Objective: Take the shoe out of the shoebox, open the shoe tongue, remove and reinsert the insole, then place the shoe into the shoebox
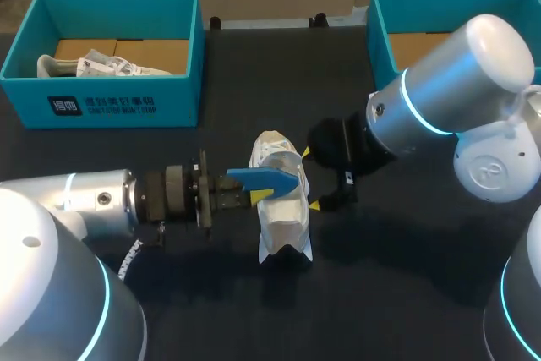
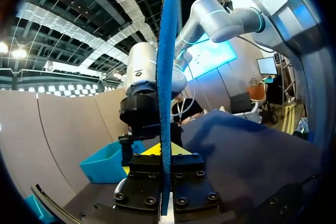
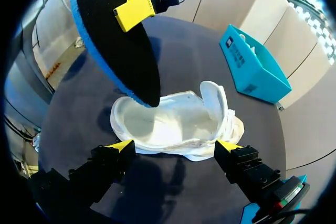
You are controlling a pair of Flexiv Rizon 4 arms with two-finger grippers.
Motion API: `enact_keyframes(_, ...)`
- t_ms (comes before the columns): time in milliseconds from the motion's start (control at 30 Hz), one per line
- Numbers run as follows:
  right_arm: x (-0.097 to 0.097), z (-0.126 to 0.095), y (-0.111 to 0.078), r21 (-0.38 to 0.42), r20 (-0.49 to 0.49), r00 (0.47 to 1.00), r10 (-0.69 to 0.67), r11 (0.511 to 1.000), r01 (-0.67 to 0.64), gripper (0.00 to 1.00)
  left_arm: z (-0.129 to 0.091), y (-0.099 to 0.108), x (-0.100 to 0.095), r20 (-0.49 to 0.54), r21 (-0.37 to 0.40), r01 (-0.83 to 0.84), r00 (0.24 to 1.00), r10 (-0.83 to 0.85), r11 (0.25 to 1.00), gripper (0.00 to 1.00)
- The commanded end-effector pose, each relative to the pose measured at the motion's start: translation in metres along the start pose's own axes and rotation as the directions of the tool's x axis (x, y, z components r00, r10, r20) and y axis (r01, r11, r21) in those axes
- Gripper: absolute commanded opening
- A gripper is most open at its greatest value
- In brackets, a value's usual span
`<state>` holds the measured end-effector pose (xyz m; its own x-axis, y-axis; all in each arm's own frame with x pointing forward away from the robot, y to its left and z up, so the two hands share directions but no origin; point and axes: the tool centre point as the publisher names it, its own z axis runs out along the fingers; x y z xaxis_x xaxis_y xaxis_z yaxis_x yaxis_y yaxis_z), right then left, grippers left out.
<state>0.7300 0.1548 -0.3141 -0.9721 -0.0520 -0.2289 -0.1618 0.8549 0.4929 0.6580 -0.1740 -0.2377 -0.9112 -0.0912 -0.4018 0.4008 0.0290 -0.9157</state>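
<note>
Dark table [image 1: 380,293]: left gripper [image 1: 269,192] pinches insole [image 1: 262,178] crosswise over shoe [image 1: 285,221], whose long axis runs near-far; right gripper [image 1: 310,180] spread at its right side.

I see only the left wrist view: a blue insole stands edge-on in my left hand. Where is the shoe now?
Observer: The white shoe lies on the table, right under the insole.
Operator: Is the insole's tip already inside?
Observer: Its tip reaches the opening's rim at one end; the rest is above the shoe.
Operator: And the right hand?
Observer: The right hand is open, fingers at the shoe's near side.
</note>
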Motion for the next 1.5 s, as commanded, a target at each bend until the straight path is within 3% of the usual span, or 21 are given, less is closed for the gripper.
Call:
enact_keyframes(33,0.001,0.001,0.000,0.000,0.000,1.000,-0.001,1.000,0.001,1.00,0.007,0.008,-0.003,-0.011,0.010,-0.004,1.000,0.004,1.000,0.00)
enact_keyframes(733,0.001,0.001,0.000,0.000,0.000,1.000,-0.001,1.000,0.001,1.00,0.017,0.020,0.002,-0.063,0.007,0.002,0.998,-0.002,1.000,0.00)
enact_keyframes(1133,0.001,0.001,0.000,0.000,0.000,1.000,-0.001,1.000,0.001,1.00,0.018,0.031,0.018,-0.079,-0.010,0.029,0.996,-0.029,1.000,0.00)
enact_keyframes(1500,0.001,0.001,0.000,0.000,0.000,1.000,-0.001,1.000,0.001,1.00,0.017,0.046,0.016,-0.067,-0.034,0.031,0.997,-0.033,0.999,0.00)
